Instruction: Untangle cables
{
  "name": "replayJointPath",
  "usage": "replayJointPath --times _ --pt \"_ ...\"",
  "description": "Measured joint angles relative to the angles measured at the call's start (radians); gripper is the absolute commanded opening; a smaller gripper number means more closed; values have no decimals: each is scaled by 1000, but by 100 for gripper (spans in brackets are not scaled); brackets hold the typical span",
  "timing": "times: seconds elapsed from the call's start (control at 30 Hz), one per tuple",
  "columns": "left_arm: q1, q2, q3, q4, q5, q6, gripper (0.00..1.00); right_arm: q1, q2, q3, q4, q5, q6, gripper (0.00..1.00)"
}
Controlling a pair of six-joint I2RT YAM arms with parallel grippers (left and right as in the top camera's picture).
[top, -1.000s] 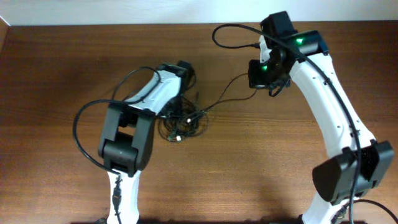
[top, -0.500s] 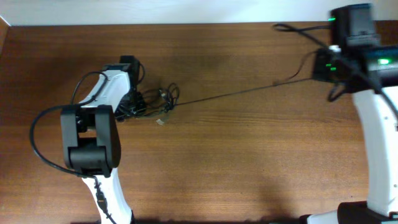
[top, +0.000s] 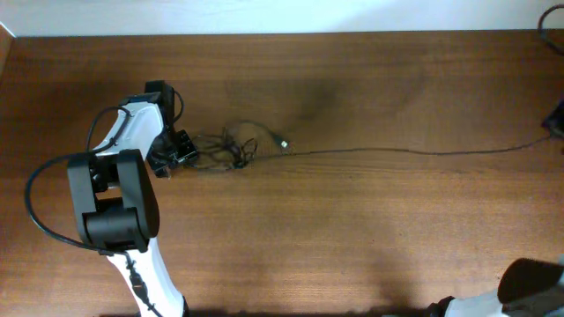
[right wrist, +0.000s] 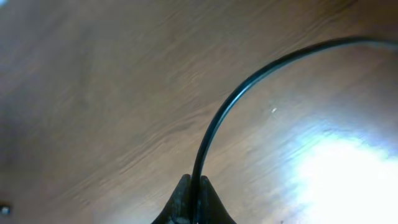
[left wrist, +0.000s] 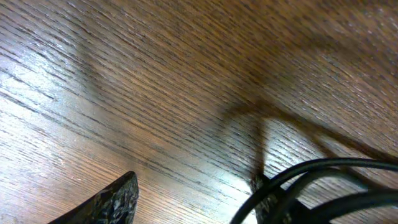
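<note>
**A:** Where are the thin black flexible cables point(top: 233, 150)?

**B:** Knotted at the left of the brown wooden table point(top: 352, 238), with one strand running right. Probably light and limp.

**A:** Grippers?

**B:** The right gripper point(right wrist: 194, 186) pinches that strand. The left gripper point(left wrist: 194, 190) is spread beside the knot. I'd grab close to the knot.

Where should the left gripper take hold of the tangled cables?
Grip the tangle at its leftmost loops, coming in low from the left, where the left gripper sits open beside them. The tangle lies flat, and its straight strand runs right to the right gripper, shut on it, so a left-end hold likely opposes that pull.
</note>
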Motion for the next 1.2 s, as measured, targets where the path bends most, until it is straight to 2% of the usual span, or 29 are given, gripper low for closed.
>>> replayJointPath --times 0.03,0.07,0.1,0.13,0.17,0.2,0.27,0.4,0.5,0.53,0.63,0.7,0.77,0.83,0.87,1.07,1.13,1.2 --pt "2 0 0 0 3 0 61 0 30 0 -17 -20 -6 10" --pt "3 0 -1 0 5 0 61 0 53 0 -32 -29 -9 31" --pt "3 0 -1 1 5 0 63 0 75 0 -42 -34 -11 57" --pt "3 0 -1 1 5 0 69 0 99 0 -54 -38 -16 71" --pt "4 0 -2 0 5 0 81 0 120 0 -63 -42 -14 79" --pt "5 0 -2 -2 0 -1 88 0 135 0 -71 -44 -19 80" --pt "19 -4 -5 -8 -5 5 91 0 161 0 -95 -45 -24 80" --pt "28 -4 -3 -5 13 35 79 0 173 -15 -101 -113 -41 81" --pt "28 6 40 -55 20 45 79 20 173 -30 -103 -177 -76 81" --pt "28 8 50 -80 17 45 81 33 173 -30 -104 -187 -82 80" --pt "28 -10 47 -126 -2 48 93 100 173 -31 -106 -203 -89 81" --pt "24 -91 47 -134 5 49 94 168 173 -31 -109 -209 -91 81" --pt "6 -217 47 -159 22 53 87 243 173 -31 -111 -213 -92 81" --pt "-19 -268 50 -178 26 54 84 312 173 -54 -109 -213 -92 81" --pt "-44 -274 50 -187 28 53 78 349 173 -79 -105 -213 -92 81" --pt "-179 -270 45 -181 35 56 71 549 177 -239 19 -214 -92 81" --pt "-203 -270 27 -157 34 57 50 603 177 -276 60 -213 -93 81" --pt "-232 -270 -12 -120 34 55 48 689 179 -325 106 -217 -92 81"
